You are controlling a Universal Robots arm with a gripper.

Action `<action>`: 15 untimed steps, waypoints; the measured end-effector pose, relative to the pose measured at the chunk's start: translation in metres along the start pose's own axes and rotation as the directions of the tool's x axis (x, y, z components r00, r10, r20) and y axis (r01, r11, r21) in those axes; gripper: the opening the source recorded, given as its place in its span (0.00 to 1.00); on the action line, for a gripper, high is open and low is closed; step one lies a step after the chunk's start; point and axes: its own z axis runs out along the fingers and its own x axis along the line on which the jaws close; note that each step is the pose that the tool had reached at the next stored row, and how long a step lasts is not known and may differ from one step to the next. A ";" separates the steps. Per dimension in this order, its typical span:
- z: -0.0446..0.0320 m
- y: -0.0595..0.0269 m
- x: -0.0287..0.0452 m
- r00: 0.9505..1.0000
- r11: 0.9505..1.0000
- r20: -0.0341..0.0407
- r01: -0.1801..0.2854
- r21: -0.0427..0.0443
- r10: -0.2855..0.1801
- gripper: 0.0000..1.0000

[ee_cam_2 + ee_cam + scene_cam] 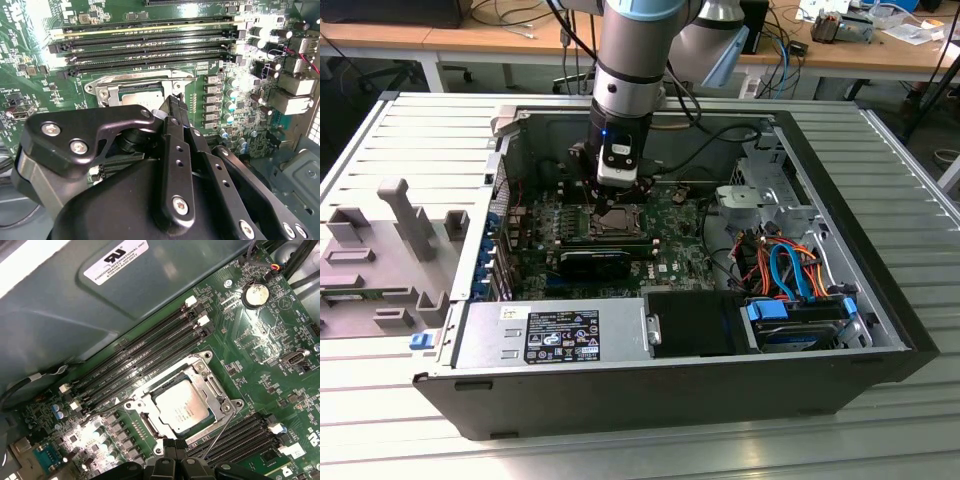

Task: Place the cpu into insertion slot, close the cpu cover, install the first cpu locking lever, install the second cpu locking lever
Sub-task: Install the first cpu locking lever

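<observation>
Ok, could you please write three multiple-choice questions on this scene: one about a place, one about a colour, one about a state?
1. Where is the pincer?
A. Over the drive bay
B. Over the cpu
C. Outside the case

2. What colour is the motherboard?
A. Green
B. Red
C. White

3. How is the cpu cover?
A. Standing upright
B. Lying outside the case
C. Lying flat around the cpu

Answers:
1. B: in the exterior view the pincer hangs over the cpu.
2. A: the motherboard is green in both wrist views.
3. C: in the first wrist view the cpu cover frames the chip.
</observation>
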 end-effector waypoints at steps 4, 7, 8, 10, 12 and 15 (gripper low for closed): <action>0.0000 0.0000 0.0000 1.000 1.000 0.001 0.009 0.001 -0.009 0.11; 0.0000 0.0000 0.0000 1.000 1.000 0.001 0.015 0.002 -0.015 0.11; 0.0000 0.0000 0.0000 1.000 1.000 0.002 0.018 0.002 -0.018 0.11; 0.0000 0.0000 0.0000 1.000 1.000 0.002 0.023 0.002 -0.023 0.11; 0.0000 0.0000 0.0000 1.000 1.000 0.002 0.026 0.003 -0.026 0.11; 0.0000 0.0000 0.0000 1.000 1.000 0.003 0.031 0.003 -0.031 0.11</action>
